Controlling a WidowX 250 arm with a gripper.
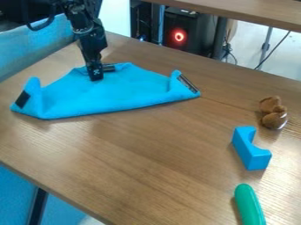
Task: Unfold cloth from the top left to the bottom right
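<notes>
In the bkgd we're seeing a 2nd tabletop [253, 13] running along the top R, w/ a dark PC case [188, 33] sitting below it, its red ring [179, 36] glowing, & cables [229, 50] hanging nr a dark post [220, 37]. Wood table [147, 162] is stretching across most of the view, its near edge slanting down from the L.

We're finding the cloth [117, 92] lying in the upper L part of the table, blue & partly folded, its long near edge running almost straight. Its L & R corners are curling up, a dark patch [22, 99] showing at the L one & a dark strip [188, 82] at the R one.

The arm [88, 33] is coming in from the top L & pointing down; we're seeing the claw [96, 77] resting over the cloth's upper middle, prob. touching it. Whether it's apart, together or clamped on cloth, we can't tell.

Over on the R side, we're seeing 3 small things forming a loose row: a brown fuzzy toy [274, 112] sitting farthest back, a blue block [251, 151] w/ a curved notch lying just in front, & a rounded green thing [249, 204] lying nr the btm edge of the view. All 3 are sitting well apart from the cloth.
</notes>
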